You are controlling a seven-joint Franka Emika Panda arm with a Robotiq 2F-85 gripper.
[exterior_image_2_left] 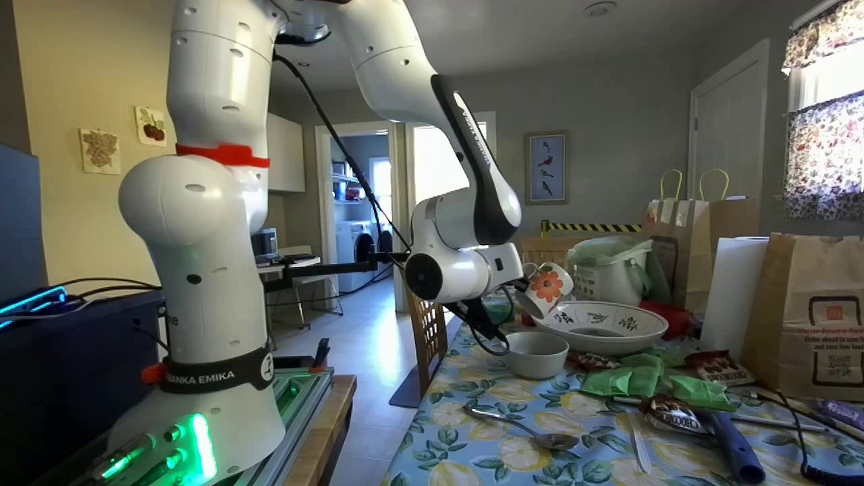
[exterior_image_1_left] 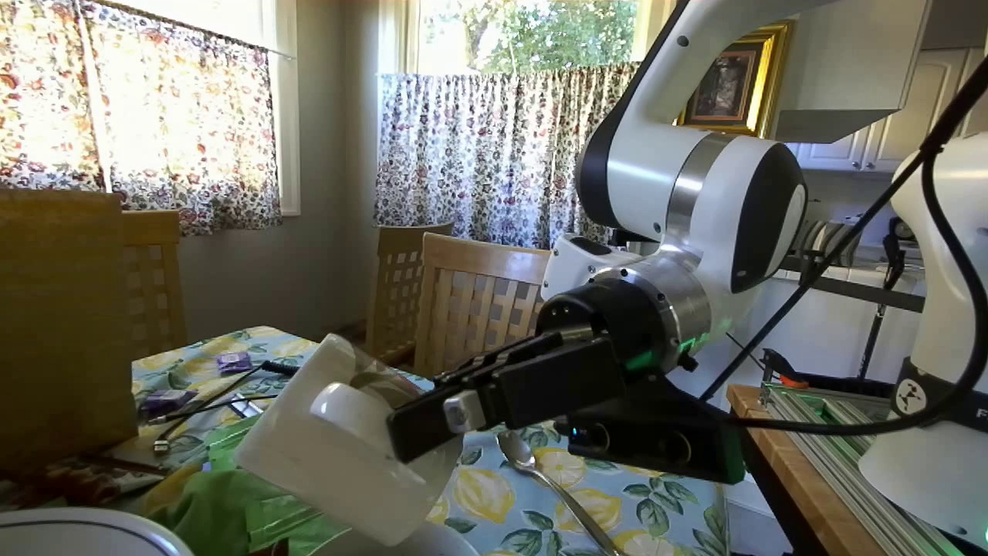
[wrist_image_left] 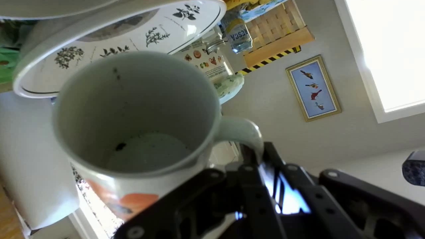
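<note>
Mug [wrist_image_left: 142, 132] tilted, body just beyond the tool [wrist_image_left: 258, 154], handle [wrist_image_left: 237, 130] pinched in its narrow grip

The table [exterior_image_2_left: 420, 466] is covered by a pale blue lemon-print cloth [exterior_image_1_left: 482, 498]. On it a metal spoon [exterior_image_2_left: 544, 439] is laid near a small white bowl [exterior_image_2_left: 538, 362], a broad plant-patterned bowl [exterior_image_2_left: 607, 345] is set, and green wrappers [exterior_image_2_left: 631, 380] are strewn near a paper bag [exterior_image_2_left: 817, 304].

A home's eat-in kitchen, shown by floral café curtains [exterior_image_1_left: 502, 154], lemon-print tablecloth [exterior_image_2_left: 472, 452], lattice-backed chairs [exterior_image_1_left: 486, 259], white cabinets [exterior_image_1_left: 915, 116] and a front-loading laundry machine [exterior_image_2_left: 347, 250] beyond a doorway [exterior_image_2_left: 325, 202].
</note>
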